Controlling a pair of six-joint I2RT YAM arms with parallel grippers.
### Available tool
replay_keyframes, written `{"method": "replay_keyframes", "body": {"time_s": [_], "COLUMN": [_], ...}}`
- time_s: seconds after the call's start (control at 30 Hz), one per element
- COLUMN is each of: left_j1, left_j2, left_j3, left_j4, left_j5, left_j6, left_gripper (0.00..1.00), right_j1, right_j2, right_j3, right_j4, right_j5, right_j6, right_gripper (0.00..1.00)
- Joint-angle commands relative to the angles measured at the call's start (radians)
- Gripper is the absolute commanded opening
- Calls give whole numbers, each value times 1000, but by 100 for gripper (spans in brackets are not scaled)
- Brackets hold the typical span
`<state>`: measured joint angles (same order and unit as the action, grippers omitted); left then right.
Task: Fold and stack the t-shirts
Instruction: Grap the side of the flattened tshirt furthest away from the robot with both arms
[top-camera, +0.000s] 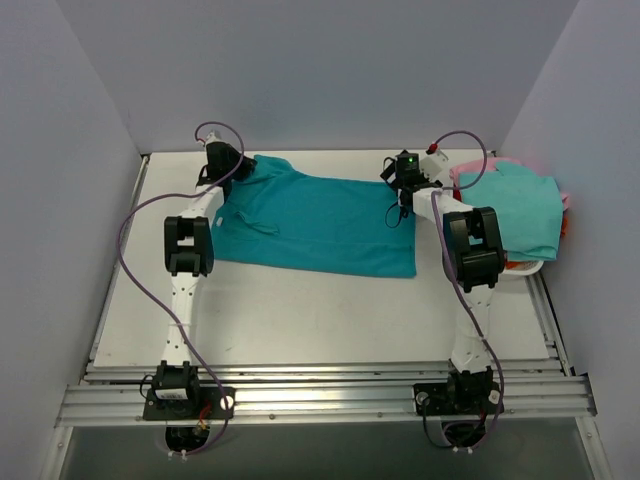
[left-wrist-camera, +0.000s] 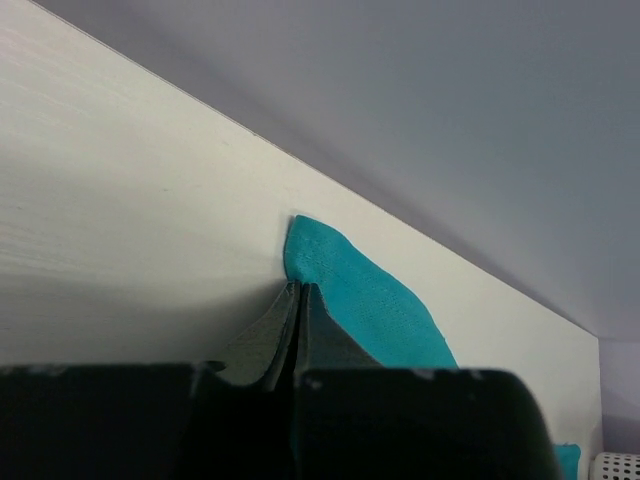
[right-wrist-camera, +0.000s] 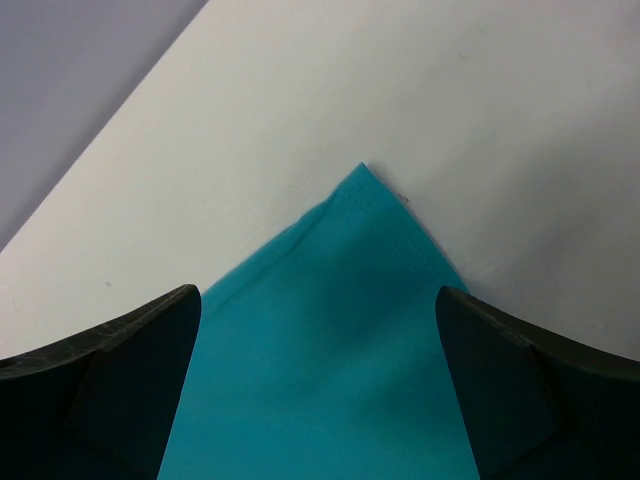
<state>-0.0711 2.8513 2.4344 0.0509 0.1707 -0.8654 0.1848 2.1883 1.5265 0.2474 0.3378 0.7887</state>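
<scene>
A deep teal-blue t-shirt (top-camera: 320, 225) lies spread flat across the far half of the table. My left gripper (top-camera: 224, 162) is at its far left corner. In the left wrist view the jaws (left-wrist-camera: 300, 290) are pressed together, with the cloth's corner (left-wrist-camera: 350, 285) sticking out at their tips. My right gripper (top-camera: 405, 190) hangs over the shirt's far right corner. In the right wrist view it (right-wrist-camera: 320, 330) is wide open, with the cloth's corner (right-wrist-camera: 340, 330) flat on the table between its fingers. An aqua-green t-shirt (top-camera: 515, 210) lies on top of pink (top-camera: 468, 176) and red (top-camera: 563, 225) ones at the right.
The pile at the right sits in a white basket (top-camera: 525, 268) by the right wall. Grey walls close in the back and both sides. Metal rails (top-camera: 320, 390) run along the near edge by the arm bases.
</scene>
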Motion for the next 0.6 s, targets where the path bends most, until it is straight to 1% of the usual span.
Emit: {"method": "replay_keyframes", "body": {"time_s": [0.0,0.13,0.33,0.5,0.57], "left_j1": [25,25,25,24,25], "left_j2": [-46,-50,-50,-52,-52], "left_j3": [-44,-51,-55,-58,-58], "left_j4": [10,12,21,24,24], "left_j5": [-36,-39,-30,-30,-30], "left_j6": [5,9,11,14,14], "left_gripper": [2,2,2,2,2], "right_j1": [-15,-36,-73,-97,-96], "right_j2": [37,79,106,171,197], "right_j3": [84,148,187,211,244], "right_j4": [-53,-72,-117,-89,-92], "right_j5": [32,30,63,1,-13], "right_j6": [-42,-49,-51,-45,-39], "right_gripper": [100,100,100,99,97]}}
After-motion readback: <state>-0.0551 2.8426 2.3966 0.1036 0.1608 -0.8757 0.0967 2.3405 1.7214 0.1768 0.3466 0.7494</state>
